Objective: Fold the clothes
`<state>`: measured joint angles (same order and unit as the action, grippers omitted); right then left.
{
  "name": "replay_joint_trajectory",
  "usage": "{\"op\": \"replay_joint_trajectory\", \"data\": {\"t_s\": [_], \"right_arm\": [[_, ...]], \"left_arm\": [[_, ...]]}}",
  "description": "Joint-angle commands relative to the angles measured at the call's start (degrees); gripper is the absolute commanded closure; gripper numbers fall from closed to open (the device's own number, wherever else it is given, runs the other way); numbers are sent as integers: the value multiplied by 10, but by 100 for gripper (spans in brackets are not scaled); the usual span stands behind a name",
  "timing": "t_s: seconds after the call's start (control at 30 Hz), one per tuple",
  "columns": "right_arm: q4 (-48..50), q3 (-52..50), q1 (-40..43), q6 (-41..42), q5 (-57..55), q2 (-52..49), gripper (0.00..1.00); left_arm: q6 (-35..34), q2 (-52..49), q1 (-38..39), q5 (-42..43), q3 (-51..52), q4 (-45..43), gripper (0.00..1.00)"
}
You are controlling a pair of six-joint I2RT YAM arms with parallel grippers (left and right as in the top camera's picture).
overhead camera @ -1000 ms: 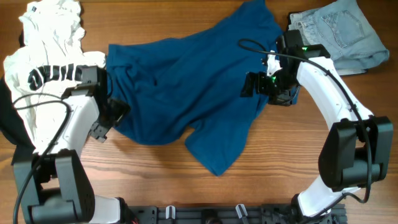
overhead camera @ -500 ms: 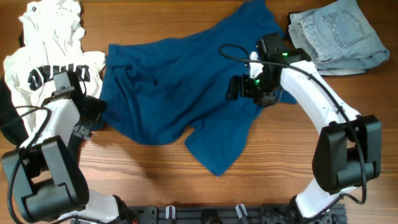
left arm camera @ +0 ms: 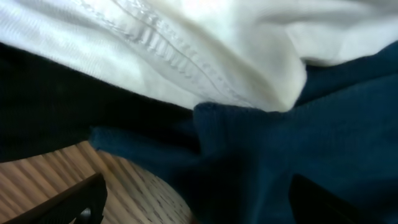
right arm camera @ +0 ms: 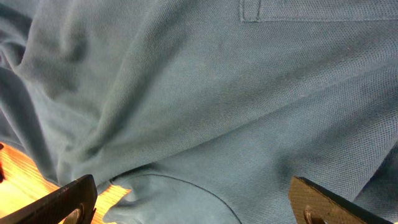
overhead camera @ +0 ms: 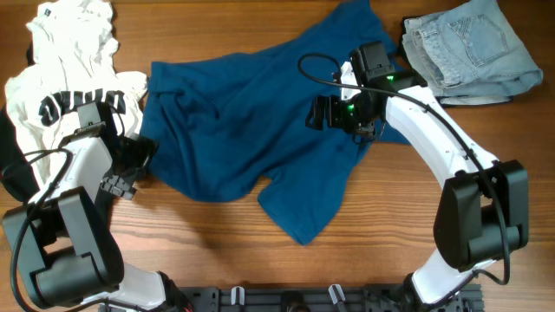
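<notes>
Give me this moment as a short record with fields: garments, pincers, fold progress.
teal shirt: crumpled across the middle of the wooden table, unfolded
white tee: bunched at far left, touching the shirt's left edge
jeans: top right corner
left pincer: open, at the shirt's left edge
right pincer: open, over the shirt's upper right

The black garment (overhead camera: 6, 169) runs off the overhead view's left edge, partly under the white tee (overhead camera: 61, 95). The jeans (overhead camera: 468, 48) are clipped by the top edge. The right arm (overhead camera: 425, 113) covers part of the teal shirt (overhead camera: 234, 121) (its buttons are too small to make out). In the left wrist view the cloth is blurred.
</notes>
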<state>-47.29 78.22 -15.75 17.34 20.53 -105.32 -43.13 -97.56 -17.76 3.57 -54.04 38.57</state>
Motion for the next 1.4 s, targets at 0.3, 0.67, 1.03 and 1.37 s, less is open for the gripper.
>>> {"op": "replay_joint_trajectory", "data": {"t_s": [0.3, 0.67, 1.03, 1.37], "right_arm": [[-5, -2, 0, 24, 5, 21, 1], [-83, -2, 22, 23, -42, 90, 0], [-94, -21, 23, 22, -66, 99, 0], [-53, -66, 23, 24, -66, 99, 0]], "left_arm": [[10, -4, 5, 22, 5, -2, 0], [37, -4, 91, 4, 5, -9, 0], [35, -4, 104, -29, 5, -14, 0], [2, -4, 92, -70, 5, 43, 2]]}}
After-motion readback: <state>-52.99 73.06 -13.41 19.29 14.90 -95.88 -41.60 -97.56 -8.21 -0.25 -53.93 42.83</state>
